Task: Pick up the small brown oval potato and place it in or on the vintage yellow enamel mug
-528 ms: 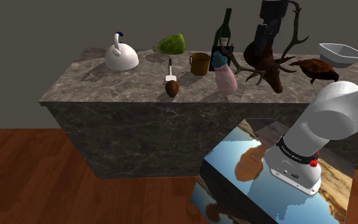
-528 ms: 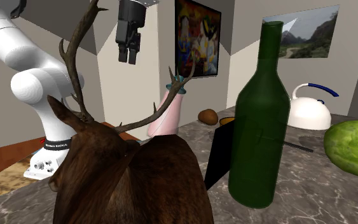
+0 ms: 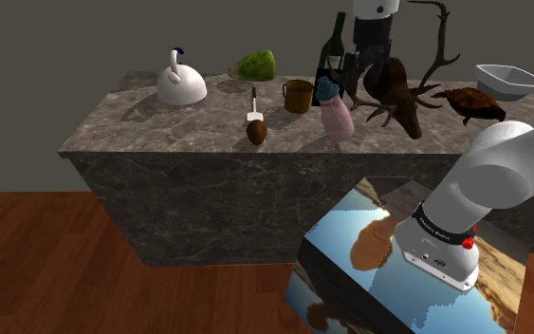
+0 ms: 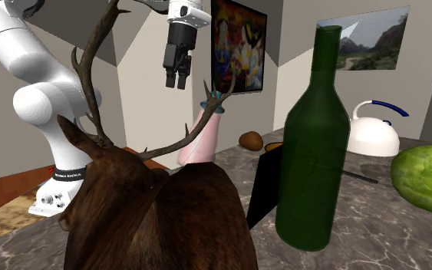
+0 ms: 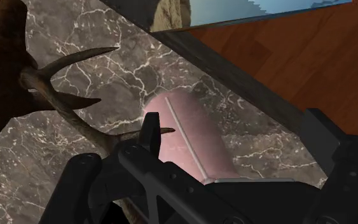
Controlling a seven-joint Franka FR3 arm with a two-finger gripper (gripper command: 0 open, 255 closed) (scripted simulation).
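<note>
The gripper, fingers apart and empty, hangs above the pink vase, well apart from the potato.

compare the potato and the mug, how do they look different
The potato is a dark brown oval lump; the mug is ochre, open-topped, with a handle. The potato lies near the front edge of the counter; the mug stands upright farther back. Both rest on it.

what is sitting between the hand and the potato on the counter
In the shoulder view, the pink bottle with a teal top and the brownish mug stand between the hand and the potato.
</note>
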